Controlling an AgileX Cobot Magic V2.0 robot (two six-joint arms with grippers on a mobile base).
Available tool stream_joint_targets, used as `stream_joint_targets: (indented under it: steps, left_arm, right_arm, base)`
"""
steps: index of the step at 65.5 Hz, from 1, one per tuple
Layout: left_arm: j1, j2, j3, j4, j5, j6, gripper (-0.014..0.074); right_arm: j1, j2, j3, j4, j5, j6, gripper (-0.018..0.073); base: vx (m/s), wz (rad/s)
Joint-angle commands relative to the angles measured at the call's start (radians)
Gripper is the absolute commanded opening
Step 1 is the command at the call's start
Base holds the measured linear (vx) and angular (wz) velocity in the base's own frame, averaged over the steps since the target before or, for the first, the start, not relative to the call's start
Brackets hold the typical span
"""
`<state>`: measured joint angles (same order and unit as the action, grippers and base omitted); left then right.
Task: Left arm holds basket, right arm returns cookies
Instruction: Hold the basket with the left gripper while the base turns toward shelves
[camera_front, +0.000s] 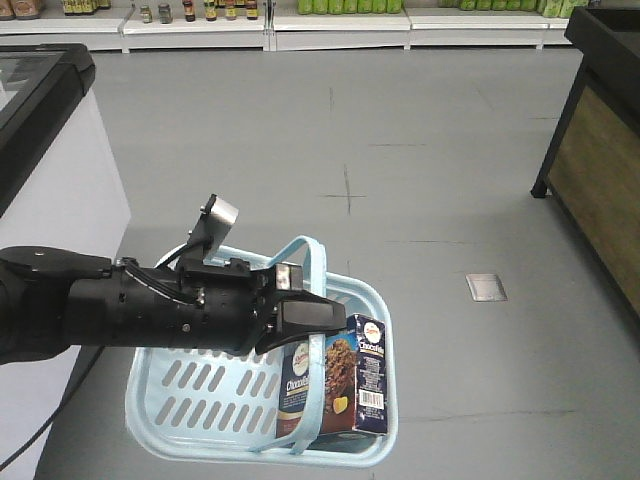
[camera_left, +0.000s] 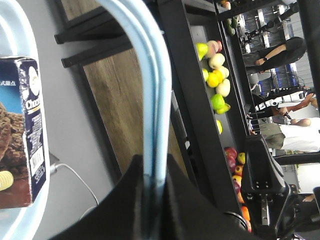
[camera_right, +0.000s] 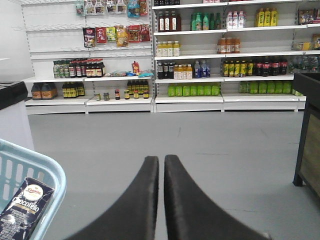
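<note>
Front-facing cam, basket (camera_front: 200, 388) held, cookies (camera_front: 340, 375) inside

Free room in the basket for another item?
Free: left half of the light blue plastic basket, between its slotted wall and the navy-and-brown cardboard cookie box. Crowded: right end with the box, and under the black left gripper clamping the handles.

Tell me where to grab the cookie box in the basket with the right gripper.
Take the cookie box by its top end, coming down from above. It stands upright in a corner of the basket, the wall hides its base and a hoop handle crosses its front face, so only the top looks free. Close across its narrow depth.
</note>
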<state>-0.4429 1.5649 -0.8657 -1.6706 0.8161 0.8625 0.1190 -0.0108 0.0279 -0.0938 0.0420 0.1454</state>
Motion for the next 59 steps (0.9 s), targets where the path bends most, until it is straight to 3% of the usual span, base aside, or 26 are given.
stream_joint_targets:
  steps: [1, 59]
  left_arm:
    - [-0.006, -0.045, -0.037, -0.109, 0.057, 0.005, -0.0003]
    - [-0.006, -0.044, -0.037, -0.109, 0.057, 0.005, -0.0003]
  right_arm:
    - [0.000, -0.013, 0.018, -0.007, -0.073, -0.006, -0.0003]
    - [0.000, -0.013, 0.018, -0.007, -0.073, -0.006, -0.0003]
  base:
    - [0.47, -0.07]
    - [0.52, -0.01]
